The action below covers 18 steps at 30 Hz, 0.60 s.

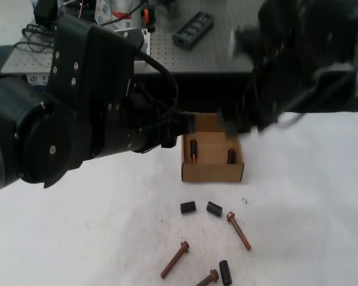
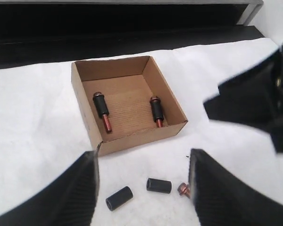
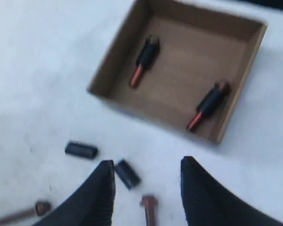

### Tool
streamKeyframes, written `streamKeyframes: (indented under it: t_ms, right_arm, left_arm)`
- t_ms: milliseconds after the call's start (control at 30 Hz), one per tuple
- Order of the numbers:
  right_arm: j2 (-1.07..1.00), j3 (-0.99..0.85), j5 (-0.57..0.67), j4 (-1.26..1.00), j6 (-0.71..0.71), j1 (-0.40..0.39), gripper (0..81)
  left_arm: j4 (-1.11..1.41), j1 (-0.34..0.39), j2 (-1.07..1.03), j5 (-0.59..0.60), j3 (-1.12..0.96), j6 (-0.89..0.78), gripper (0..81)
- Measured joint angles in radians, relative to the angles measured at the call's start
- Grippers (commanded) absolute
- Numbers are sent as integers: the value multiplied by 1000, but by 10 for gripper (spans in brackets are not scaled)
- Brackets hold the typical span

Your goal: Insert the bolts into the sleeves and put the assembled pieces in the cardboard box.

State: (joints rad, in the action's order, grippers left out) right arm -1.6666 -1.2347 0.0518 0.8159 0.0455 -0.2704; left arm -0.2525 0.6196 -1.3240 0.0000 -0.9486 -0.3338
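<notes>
The cardboard box (image 1: 212, 173) stands mid-bench with two assembled pieces, black sleeves on copper bolts (image 1: 193, 150) (image 1: 231, 156), lying inside. In front of it lie loose black sleeves (image 1: 188, 207) (image 1: 214, 208) (image 1: 225, 272) and copper bolts (image 1: 238, 231) (image 1: 175, 260) (image 1: 207, 277). My left gripper (image 2: 142, 155) hangs open and empty above the cloth, just before the box (image 2: 141, 139), over two sleeves (image 2: 119, 198) (image 2: 159, 185). My right gripper (image 3: 147, 161) is also open and empty, above a sleeve (image 3: 127, 174) and a bolt (image 3: 150, 207), near the box (image 3: 115, 52).
White cloth (image 1: 310, 214) covers the bench. Behind it runs a dark gap, then a perforated metal table (image 1: 215, 53) with a black tray (image 1: 193, 28) and cables. The left arm's bulky body (image 1: 59, 131) fills the left side of the high view.
</notes>
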Motion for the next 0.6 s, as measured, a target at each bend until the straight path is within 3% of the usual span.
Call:
streamKeyframes:
  t_ms: [200, 433, 600]
  right_arm:
    - [-152, 87, -42, -3, 4, -47, 339]
    - [-218, 87, -63, -14, 5, -47, 337]
    - [-219, 87, -81, -25, 9, -47, 153]
  left_arm:
    - [0, 0, 0, 0, 0, 23, 412]
    - [0, 0, 0, 0, 0, 38, 412]
    - [-9, 0, 0, 0, 0, 38, 412]
